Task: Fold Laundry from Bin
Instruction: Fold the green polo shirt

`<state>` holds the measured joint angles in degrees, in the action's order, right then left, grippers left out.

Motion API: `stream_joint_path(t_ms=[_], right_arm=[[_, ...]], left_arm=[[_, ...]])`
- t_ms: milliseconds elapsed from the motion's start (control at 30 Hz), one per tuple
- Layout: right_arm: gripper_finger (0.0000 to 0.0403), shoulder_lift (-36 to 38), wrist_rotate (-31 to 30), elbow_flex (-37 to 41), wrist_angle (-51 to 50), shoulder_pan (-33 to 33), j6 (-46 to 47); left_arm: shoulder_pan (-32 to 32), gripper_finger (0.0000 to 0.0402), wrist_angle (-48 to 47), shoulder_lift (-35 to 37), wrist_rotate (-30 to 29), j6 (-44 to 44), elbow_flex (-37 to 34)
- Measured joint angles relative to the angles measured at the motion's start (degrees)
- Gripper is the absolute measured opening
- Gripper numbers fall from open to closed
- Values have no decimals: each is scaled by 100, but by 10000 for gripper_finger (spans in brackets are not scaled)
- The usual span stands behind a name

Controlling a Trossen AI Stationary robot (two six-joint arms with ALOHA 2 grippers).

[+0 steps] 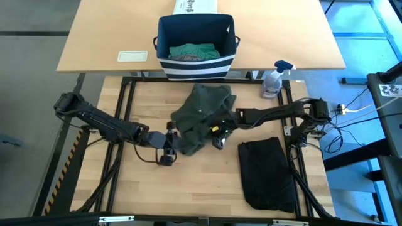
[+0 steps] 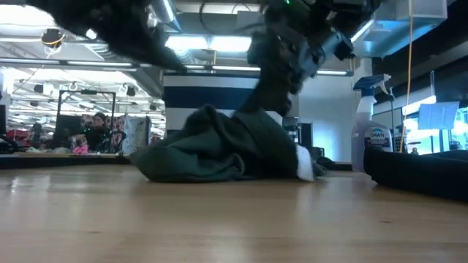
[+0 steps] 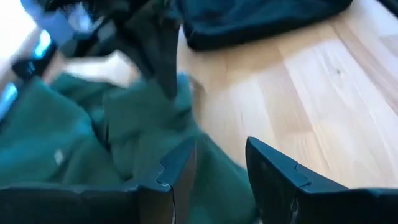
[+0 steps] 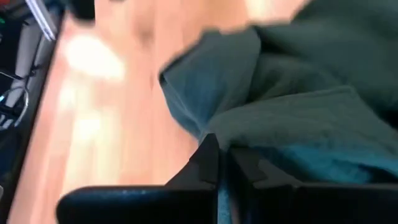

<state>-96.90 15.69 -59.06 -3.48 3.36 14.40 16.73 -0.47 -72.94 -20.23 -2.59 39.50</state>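
On the pale wooden counter (image 1: 188,182), the right pincer (image 1: 218,142) pinches the dark green garment (image 1: 202,116); the left pincer (image 1: 168,150) stands parted beside it, grasping nothing.

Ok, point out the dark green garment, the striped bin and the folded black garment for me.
dark green garment (image 1: 202,112): high view, middle of the crumpled cloth.
striped bin (image 1: 196,66): high view, its striped front wall.
folded black garment (image 1: 267,171): high view, centre of the fold.

You can't see most of the boxy navy striped fabric bin (image 1: 196,63) behind the crumpled dark green garment (image 2: 219,150) in the low view, white printed box (image 1: 196,7) cut off by the high view's edge
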Motion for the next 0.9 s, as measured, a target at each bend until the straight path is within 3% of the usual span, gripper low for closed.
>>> stream_joint_path(t_ms=[200,367,567,733,900], right_arm=[[7,0,252,-673,-34,0,-250],[9,0,334,-1346,-745,-60,-510],[4,1,49,-1925,-1331,-282,-904],[8,7,-220,-2047,-1494,-410,-1026],[5,7,-368,-2051,-1661,-413,-1030]], left_arm=[[-2,136,-29,-1,-383,-712,401],[-41,148,-395,-1,-549,-841,647],[-305,194,-381,-1,-662,-118,681],[-563,225,-28,-3,-99,1073,681],[-597,234,175,-3,302,1474,683]])
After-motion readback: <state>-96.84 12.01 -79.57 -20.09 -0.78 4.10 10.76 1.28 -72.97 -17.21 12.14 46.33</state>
